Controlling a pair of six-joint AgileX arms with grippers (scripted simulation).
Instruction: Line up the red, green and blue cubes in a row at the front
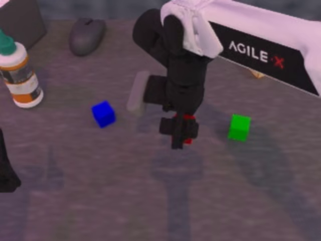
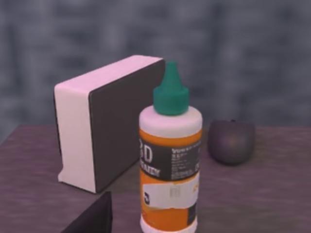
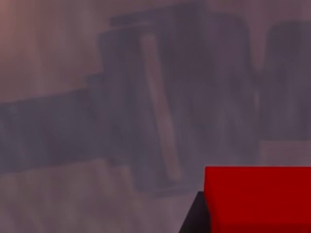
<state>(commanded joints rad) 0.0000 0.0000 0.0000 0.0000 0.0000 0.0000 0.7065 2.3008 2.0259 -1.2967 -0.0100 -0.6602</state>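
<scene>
Slippage is being risked most at the front of the scene, where the red cube [image 1: 187, 129] is being gripped by the right pincer [image 1: 179, 131] above the middle of the tabletop [image 1: 150, 201]. Only slivers of red are being shown between the black fingers from above, and in the right wrist view the red face [image 3: 257, 196] is being seen hard against one dark finger [image 3: 194, 218], so the pincer is being judged clenched on the cube. If the grip is being held only at an edge, the cube may be dropped or twisted while being carried, and a crooked row would result.

Farther back, the green cube [image 1: 239, 127] is being left just to the right and the blue cube [image 1: 103, 114] well to the left, both apart from the pincer. Either could be nudged by a low, sweeping arm.

Beyond them, a grey mouse [image 1: 87, 35] and an orange-labelled bottle [image 1: 19, 75] are being kept near the far left edge, with a white-sided box [image 2: 104, 128] behind the bottle. The left pincer is being kept only partly in view, parked at the left, so its state cannot be told.
</scene>
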